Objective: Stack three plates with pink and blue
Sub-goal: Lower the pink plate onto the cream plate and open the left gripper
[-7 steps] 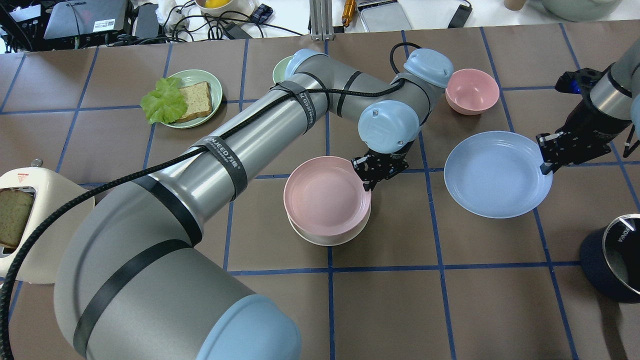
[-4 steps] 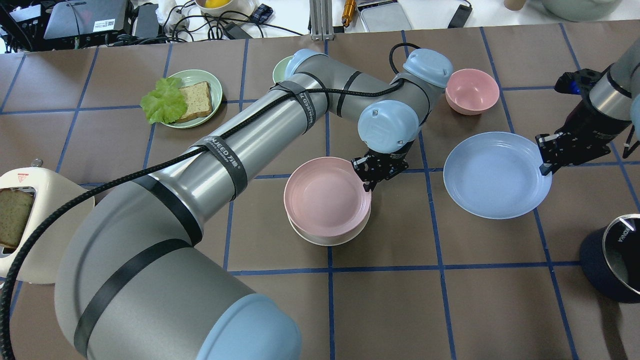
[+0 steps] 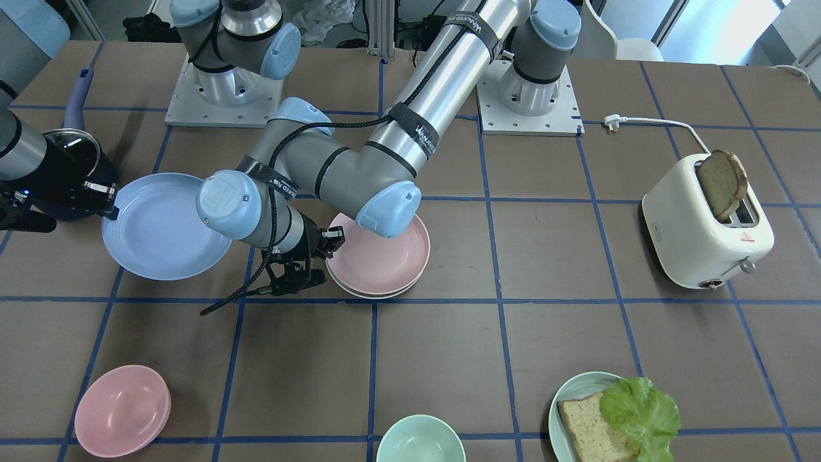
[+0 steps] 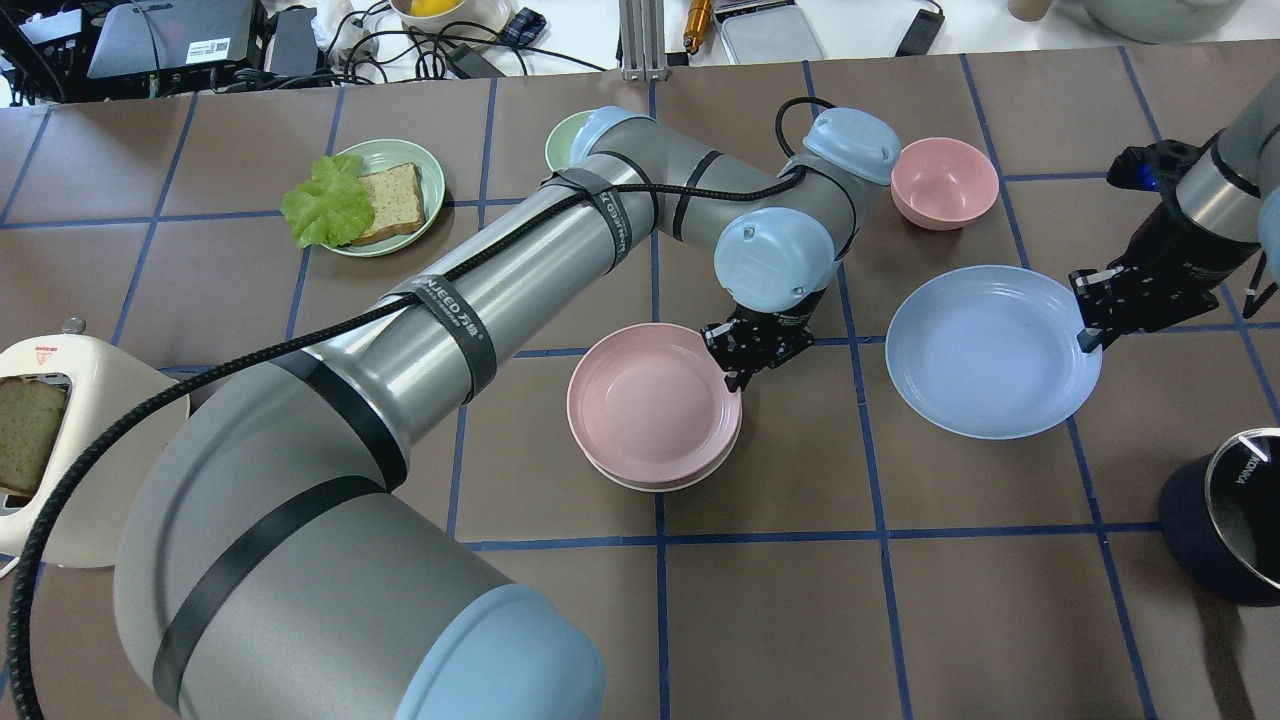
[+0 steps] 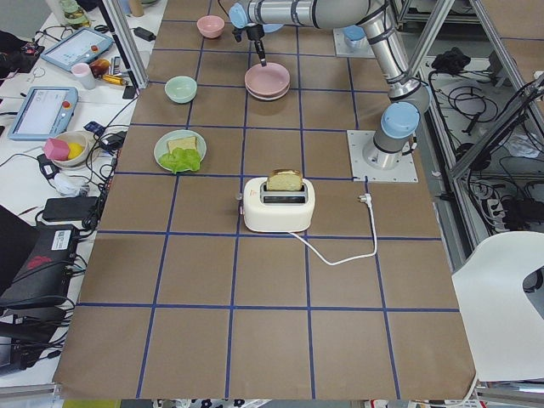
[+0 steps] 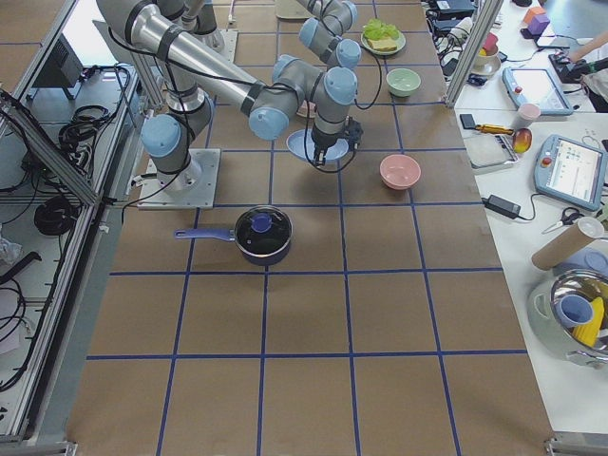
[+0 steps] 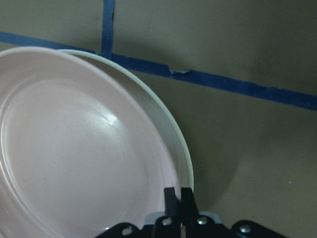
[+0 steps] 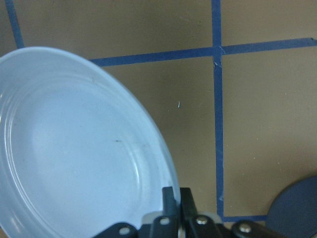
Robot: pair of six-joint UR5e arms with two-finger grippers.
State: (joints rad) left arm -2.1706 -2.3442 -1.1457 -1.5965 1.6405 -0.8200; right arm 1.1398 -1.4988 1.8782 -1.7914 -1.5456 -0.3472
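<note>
Stack of two is being made near table centre: pink plate [image 4: 650, 405] held just above cream plate [image 4: 655, 486], nothing on top. Left gripper [image 4: 738, 372] is clenched on the pink plate's right rim. Blue plate [image 4: 985, 350], empty, lies right of the stack, toward the right edge, near but apart. Right gripper [image 4: 1085, 335] is clamped on its right rim, the side away from the stack. Blue plate must therefore travel leftward across the gap, and the left gripper stands in that gap. Judgement: left lets go and clears first. Cannot tell whether the blue plate is off the table. Pink bowl [image 4: 943, 180] near far edge is empty.
</note>
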